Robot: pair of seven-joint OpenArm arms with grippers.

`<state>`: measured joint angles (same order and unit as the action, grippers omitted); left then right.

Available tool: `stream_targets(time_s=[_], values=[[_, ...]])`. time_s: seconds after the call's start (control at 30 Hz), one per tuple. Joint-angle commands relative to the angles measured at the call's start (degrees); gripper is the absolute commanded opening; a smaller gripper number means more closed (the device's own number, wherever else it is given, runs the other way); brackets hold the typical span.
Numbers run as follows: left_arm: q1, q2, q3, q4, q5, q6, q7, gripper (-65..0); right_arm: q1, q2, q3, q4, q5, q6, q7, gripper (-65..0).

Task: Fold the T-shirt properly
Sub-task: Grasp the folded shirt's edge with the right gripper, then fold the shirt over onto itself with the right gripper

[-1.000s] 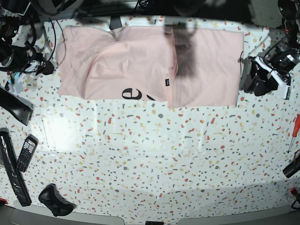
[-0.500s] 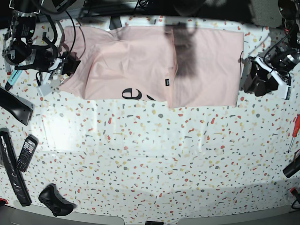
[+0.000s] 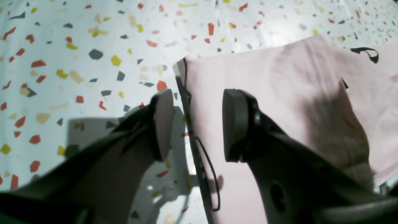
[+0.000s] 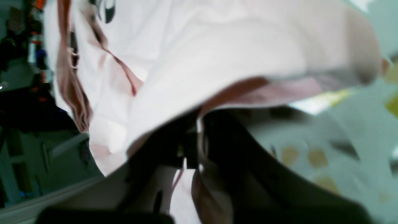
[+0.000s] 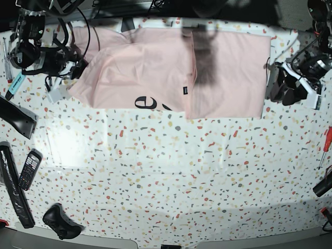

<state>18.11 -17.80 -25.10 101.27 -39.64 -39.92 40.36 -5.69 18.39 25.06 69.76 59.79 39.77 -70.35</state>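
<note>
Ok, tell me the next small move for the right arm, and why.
Probably lift and carry the pinched edge toward the shirt's middle. The right tool looks shut on the T-shirt at its edge, fabric bunched up there, while the left tool hangs open by the opposite edge.

The left gripper point(image 3: 197, 126) has two dark grey, matte fingers point(image 3: 236, 124) that broaden into flat, rounded-edged pads; a round hole sits in one finger's base. In the base view, the right arm point(image 5: 36, 52) is black metal with round joint housings, looped with black cables, and the left arm point(image 5: 298, 83) carries black and white parts.
</note>
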Motion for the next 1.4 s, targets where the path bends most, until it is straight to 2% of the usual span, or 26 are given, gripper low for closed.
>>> stream_targets(time_s=[0.0, 0.2, 0.37, 0.57, 0.67, 0.83, 0.9, 1.03, 1.1, 1.23, 1.37], values=[[-0.3, -0.8, -0.3, 0.2, -0.9, -0.1, -2.0, -40.1, 0.4, 1.2, 1.7, 2.6, 2.1, 0.2, 0.6, -65.0], [-0.3, -0.8, -0.3, -4.2, -0.9, -0.1, -2.3, -40.1, -0.3, 1.1, 6.5, 14.1, 2.7, 0.2, 0.4, -65.0], [-0.3, -0.8, -0.3, -7.7, -0.9, -0.1, -2.3, -40.1, -2.0, 0.5, 4.9, 22.6, 9.6, 0.2, 0.4, -65.0], [0.0, -0.8, -0.3, -9.0, -1.9, -0.1, -2.3, -40.1, -1.7, -7.3, 0.2, 31.6, 9.8, 0.2, 0.4, -65.0], [0.0, -0.8, -0.3, -9.0, -4.3, -0.1, -2.3, -40.1, -0.4, -11.3, -4.6, 33.4, 9.9, 0.2, 0.4, -65.0], [0.0, -0.8, -0.3, -9.0, -4.3, -0.1, -2.3, -40.1, 2.9, -18.2, -14.3, 33.4, 9.3, 0.2, 0.4, -65.0], [0.0, -0.8, -0.3, -9.0, -4.3, -0.1, -2.3, -40.1, 4.1, -21.2, -18.3, 33.4, 7.0, 0.2, 0.4, -65.0], [0.0, -0.8, -0.3, -9.0, -4.3, -0.1, -2.3, -40.1, 4.7, -27.4, -26.2, 33.4, -1.6, 0.2, 2.4, -65.0], [0.0, -0.8, -0.3, -9.0, -4.3, -0.1, -2.3, -40.1, 4.7, -27.4, -30.3, 33.4, -5.7, -0.1, 4.0, -65.0], [0.0, -0.8, -0.3, -9.0, -4.3, -0.1, -2.3, -40.1, 4.7, -27.4, -38.5, 33.3, -13.2, -3.8, 11.3, -65.0], [0.0, -0.8, -0.3, -9.0, -4.3, -0.1, -2.3, -40.1, 4.7, -27.4, -44.6, 32.3, -16.4, -5.8, 15.2, -65.0]])
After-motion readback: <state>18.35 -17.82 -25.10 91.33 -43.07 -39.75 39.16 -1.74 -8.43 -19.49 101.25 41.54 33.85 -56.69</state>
